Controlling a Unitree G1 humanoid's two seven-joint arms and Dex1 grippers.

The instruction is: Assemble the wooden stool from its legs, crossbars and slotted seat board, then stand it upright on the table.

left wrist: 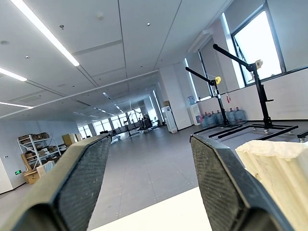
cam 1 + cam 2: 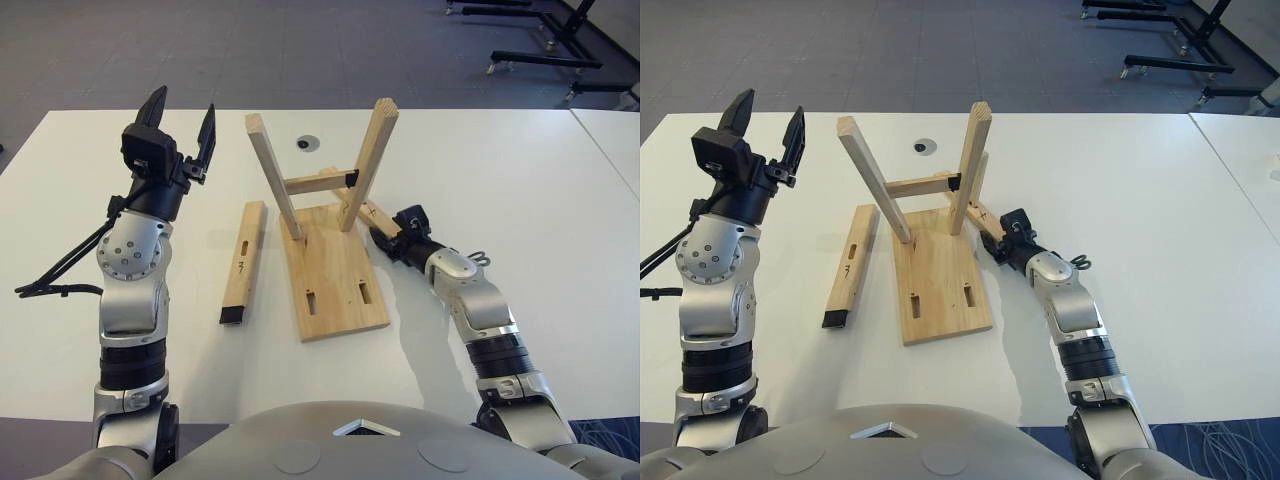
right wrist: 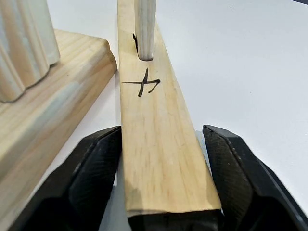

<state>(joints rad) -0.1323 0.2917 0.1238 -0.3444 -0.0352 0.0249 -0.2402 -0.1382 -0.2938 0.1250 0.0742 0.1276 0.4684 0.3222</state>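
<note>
R claw (image 3: 162,142) clamped on marked leg (image 2: 370,213); L claw (image 2: 184,108) wide apart, empty.

Pale wood seat board (image 2: 335,280), black-tipped loose leg (image 2: 243,262), black pen mark on held leg (image 3: 159,144), white table (image 2: 540,180).

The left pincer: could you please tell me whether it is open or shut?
Open: the left pincer holds its fingers well apart, with nothing between them.

The seat board (image 2: 335,285) lies flat in the middle of the table (image 2: 560,200). On its far end stand a left leg (image 2: 275,178) and a right leg (image 2: 367,165), with a crossbar (image 2: 315,182) between them. A loose leg (image 2: 243,262) lies left of the board. A fourth leg (image 3: 159,144) lies by the board's far right corner.
</note>
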